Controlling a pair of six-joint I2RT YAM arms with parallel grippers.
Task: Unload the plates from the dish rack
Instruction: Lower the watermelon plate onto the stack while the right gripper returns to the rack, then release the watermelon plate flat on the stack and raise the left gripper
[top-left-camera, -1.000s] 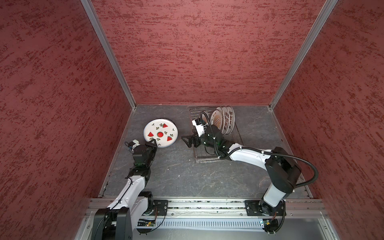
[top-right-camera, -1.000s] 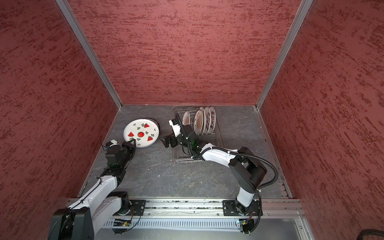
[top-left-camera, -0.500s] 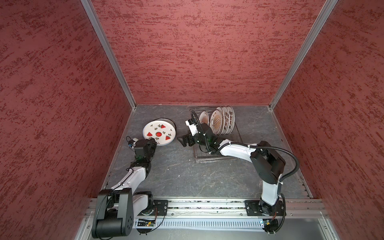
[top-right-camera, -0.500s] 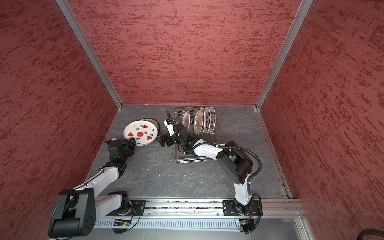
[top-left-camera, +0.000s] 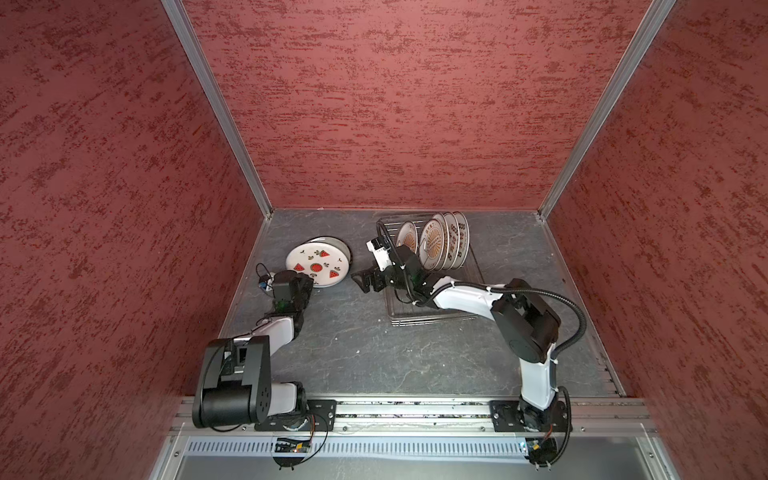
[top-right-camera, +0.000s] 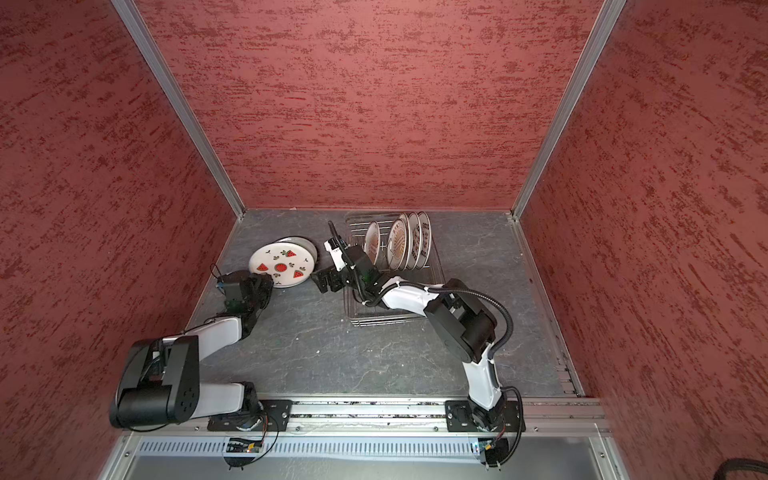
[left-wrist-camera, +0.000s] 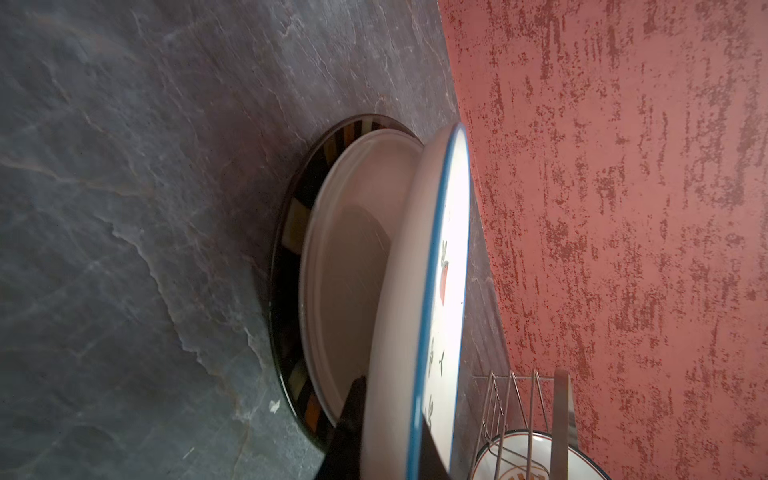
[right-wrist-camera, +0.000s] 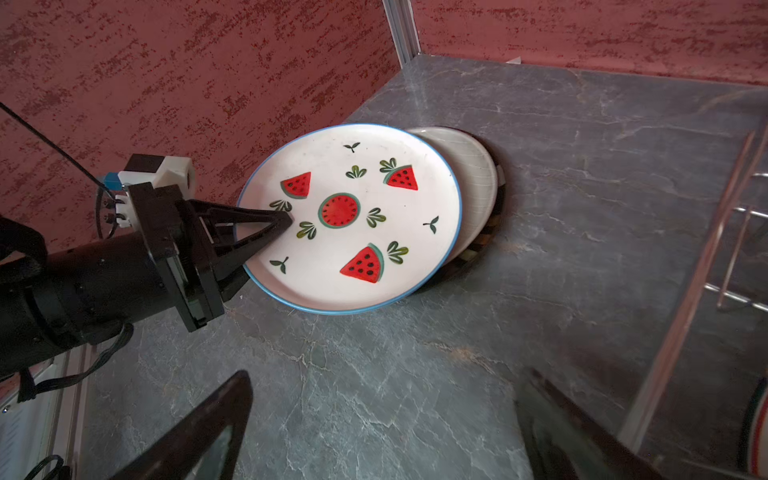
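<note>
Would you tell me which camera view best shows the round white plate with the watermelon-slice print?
The right wrist view: the round white watermelon-print plate sits mid-frame, face-up, print clear, its rim pinched by the left gripper. Both top views show it small; the left wrist view shows only its blue-rimmed edge, side-on.

In 1 second the right hand shifted slightly left, still at the dish rack's left edge — elbow following — while the left hand edged farther back, its elbow folding upward.
</note>
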